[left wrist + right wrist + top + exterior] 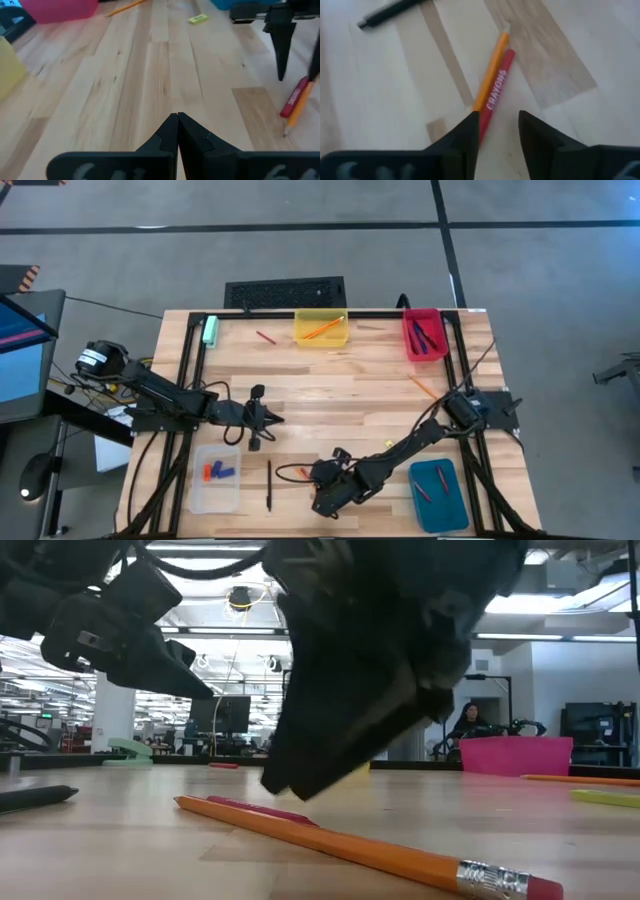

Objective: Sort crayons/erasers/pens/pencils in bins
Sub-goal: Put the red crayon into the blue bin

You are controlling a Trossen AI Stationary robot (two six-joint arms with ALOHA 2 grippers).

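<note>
The left gripper (177,131) hovers pressed together over bare table (340,395) at mid-left, while the right gripper (497,131), fingers spread, straddles 1 red crayon (495,95) lying against 1 orange pencil (490,72) near the table's front edge.

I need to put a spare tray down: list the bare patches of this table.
Bare wood lies between the yellow bin and both grippers, and right of the left gripper toward the loose pencil. The front is crowded: clear bin, pen, right gripper, teal bin.
</note>
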